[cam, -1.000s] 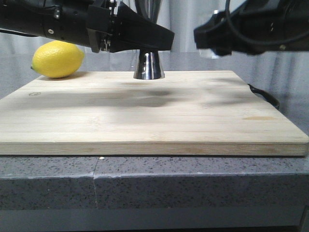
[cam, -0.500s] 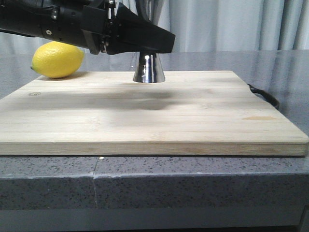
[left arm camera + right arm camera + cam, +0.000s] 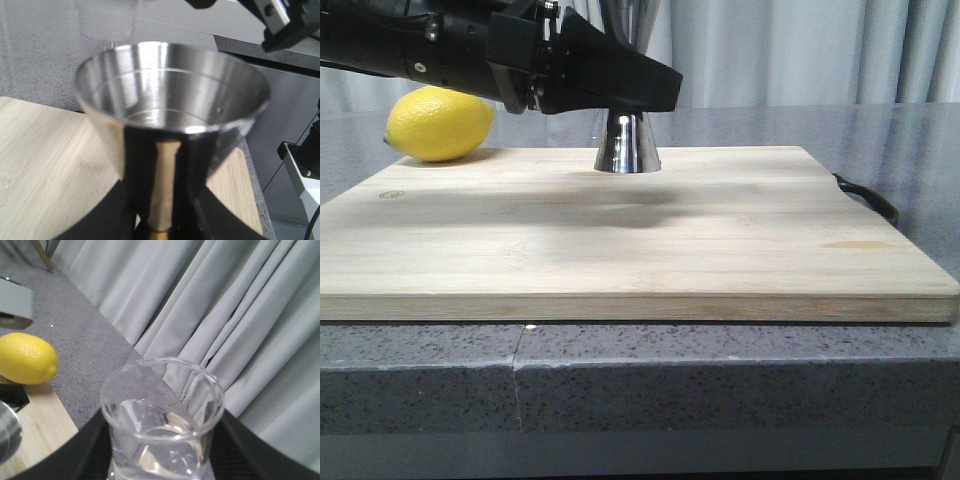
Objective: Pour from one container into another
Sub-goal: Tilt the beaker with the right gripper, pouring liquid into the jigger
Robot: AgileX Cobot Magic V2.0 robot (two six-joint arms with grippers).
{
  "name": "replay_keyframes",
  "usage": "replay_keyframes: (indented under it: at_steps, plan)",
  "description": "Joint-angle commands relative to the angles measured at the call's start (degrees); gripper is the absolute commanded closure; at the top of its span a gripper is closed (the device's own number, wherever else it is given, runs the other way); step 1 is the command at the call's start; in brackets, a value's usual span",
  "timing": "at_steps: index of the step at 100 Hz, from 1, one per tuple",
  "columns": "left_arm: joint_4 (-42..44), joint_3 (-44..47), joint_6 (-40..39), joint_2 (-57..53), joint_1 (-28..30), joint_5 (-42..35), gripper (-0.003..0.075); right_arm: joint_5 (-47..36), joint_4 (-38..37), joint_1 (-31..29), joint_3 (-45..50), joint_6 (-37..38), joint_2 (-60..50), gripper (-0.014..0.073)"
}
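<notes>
Left gripper (image 3: 655,88) is clamped on the steel jigger (image 3: 627,140) at its narrow waist — on my left wrist camera the black fingers (image 3: 210,210) hug both sides below the open upper cup. Its base hangs in the air above the wooden board (image 3: 640,235), a lemon (image 3: 439,122) off to the left. My right gripper, out of the front view, holds the glass beaker (image 3: 162,425) between its dark fingers (image 3: 90,450) — tilted, curtain (image 3: 225,315) behind.
</notes>
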Motion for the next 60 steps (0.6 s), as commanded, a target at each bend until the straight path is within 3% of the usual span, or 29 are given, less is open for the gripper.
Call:
replay_keyframes:
  at_steps: [1, 60]
  plan:
    - [-4.0, -1.9, -0.4, -3.2, -0.5, 6.3, 0.0739, -3.7, -1.6, 0.1, -2.1, -0.5, -2.1, 0.0365]
    - [-4.0, -1.9, -0.4, -3.2, -0.5, 6.3, 0.0739, -6.2, -12.6, 0.1, -2.3, -0.5, -2.4, 0.0365]
